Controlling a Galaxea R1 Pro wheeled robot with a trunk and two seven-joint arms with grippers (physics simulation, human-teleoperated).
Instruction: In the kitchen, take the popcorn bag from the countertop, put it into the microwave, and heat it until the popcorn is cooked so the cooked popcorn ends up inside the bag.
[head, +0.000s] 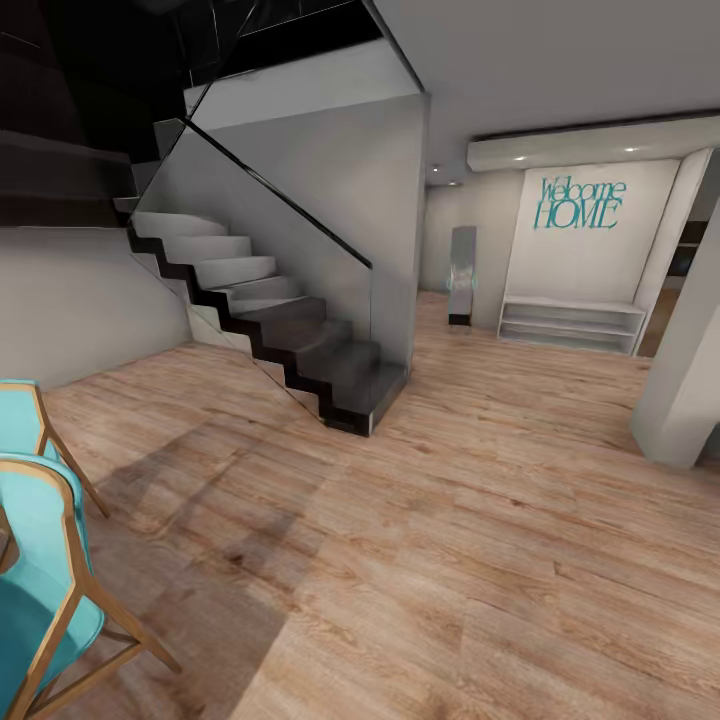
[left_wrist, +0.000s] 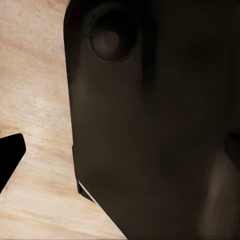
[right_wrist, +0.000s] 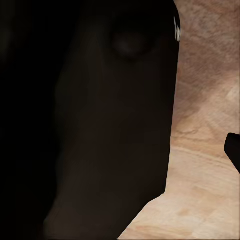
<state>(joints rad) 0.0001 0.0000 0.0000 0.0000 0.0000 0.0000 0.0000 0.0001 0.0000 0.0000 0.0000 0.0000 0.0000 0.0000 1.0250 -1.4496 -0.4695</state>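
The popcorn bag, the microwave and the countertop are out of view; I face an open hall with a light wood floor (head: 480, 560). In the left wrist view a dark part of my own body (left_wrist: 150, 130) is close up, with one black fingertip (left_wrist: 10, 155) at the frame edge over the floor. The right wrist view has the same dark bulk (right_wrist: 90, 125) and a black fingertip (right_wrist: 234, 150) at its edge. Whether either gripper is open or shut cannot be told.
A dark staircase (head: 290, 330) with a glass side rail rises at left centre. Two teal chairs (head: 40, 560) stand at the near left. A white column (head: 690, 380) is at the right, and a low white shelf (head: 570, 322) sits under a "Welcome HOME" sign (head: 578, 203) at the far wall.
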